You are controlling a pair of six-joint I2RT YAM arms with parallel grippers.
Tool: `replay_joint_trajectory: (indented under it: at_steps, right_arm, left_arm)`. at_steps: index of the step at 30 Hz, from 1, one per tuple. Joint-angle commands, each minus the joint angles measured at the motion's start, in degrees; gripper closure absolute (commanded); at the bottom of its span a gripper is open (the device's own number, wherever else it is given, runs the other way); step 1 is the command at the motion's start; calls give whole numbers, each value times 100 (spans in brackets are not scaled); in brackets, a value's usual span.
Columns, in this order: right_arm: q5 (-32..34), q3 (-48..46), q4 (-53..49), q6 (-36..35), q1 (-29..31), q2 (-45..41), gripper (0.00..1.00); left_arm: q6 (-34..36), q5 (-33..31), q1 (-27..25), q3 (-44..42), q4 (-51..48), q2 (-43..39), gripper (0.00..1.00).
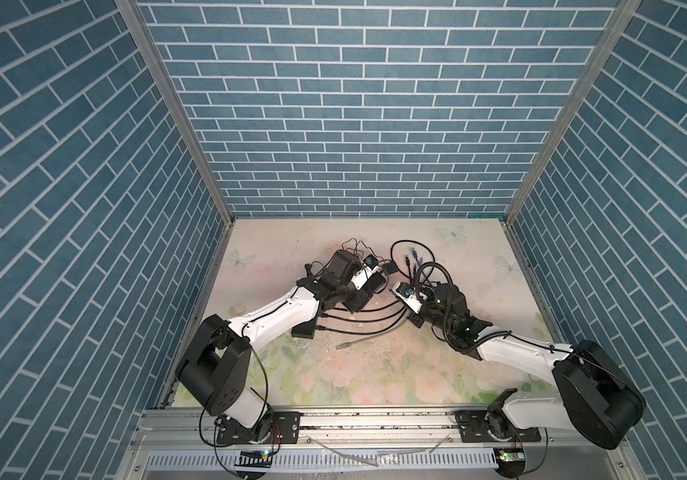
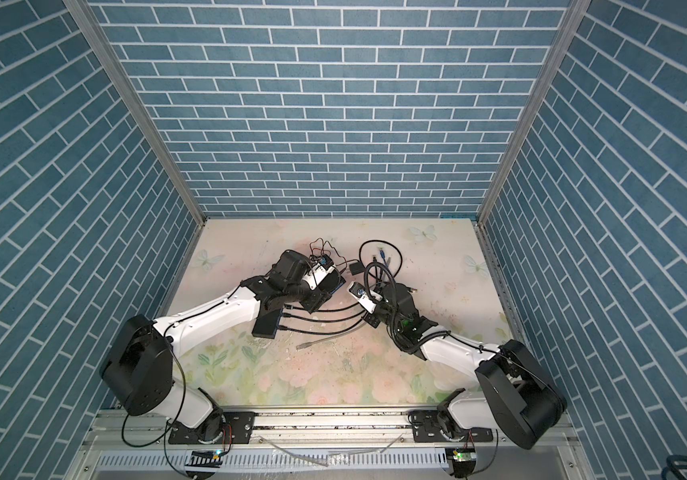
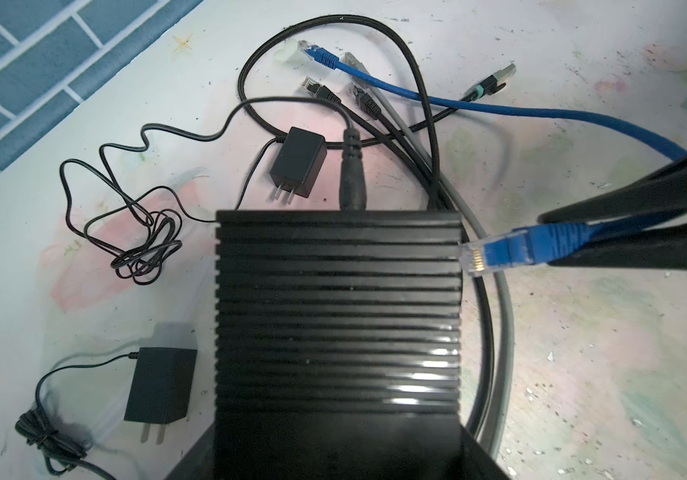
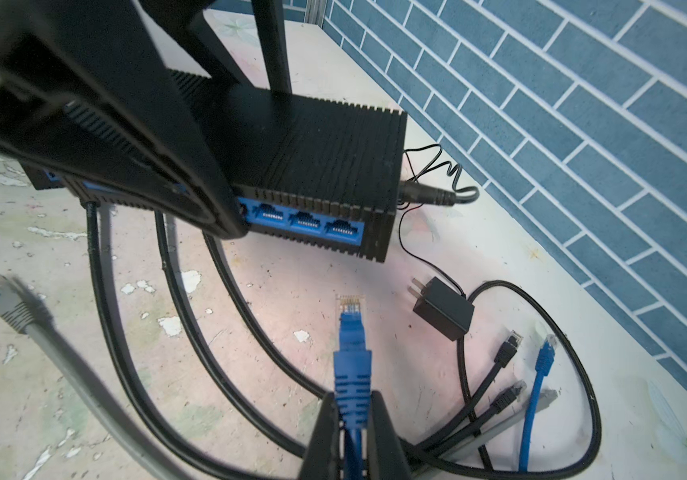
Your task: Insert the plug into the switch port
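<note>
Blue plug (image 4: 352, 332) (clear tip, ribbed boot) pinched in right jaws; left jaws clamp black ribbed switch (image 3: 337, 311).

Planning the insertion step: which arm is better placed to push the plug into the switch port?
Right. The right end effector holds the blue plug, tip facing the free ports; the left end effector clamps the switch, likely better as a brace.

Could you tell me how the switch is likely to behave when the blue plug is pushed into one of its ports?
The switch is a compact ribbed box, probably light, so alone it would likely slide. The left gripper straddles it, which should brace it. The power cord already plugged in looks thin and should hardly tug it sideways.
</note>
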Motion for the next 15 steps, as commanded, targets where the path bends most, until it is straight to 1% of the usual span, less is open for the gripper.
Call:
replay_joint_trajectory:
  at_steps: [1, 9, 15]
  right_arm:
    - [-181, 305, -52, 224, 85, -49, 100]
    - [-284, 391, -62, 238, 221, -31, 100]
    - [-87, 431, 25, 266, 230, 29, 100]
  left_arm:
    - [-182, -154, -40, -40, 54, -197, 99]
    - [-221, -303, -120, -44, 86, -200, 99]
    - [-191, -287, -171, -17, 66, -157, 99]
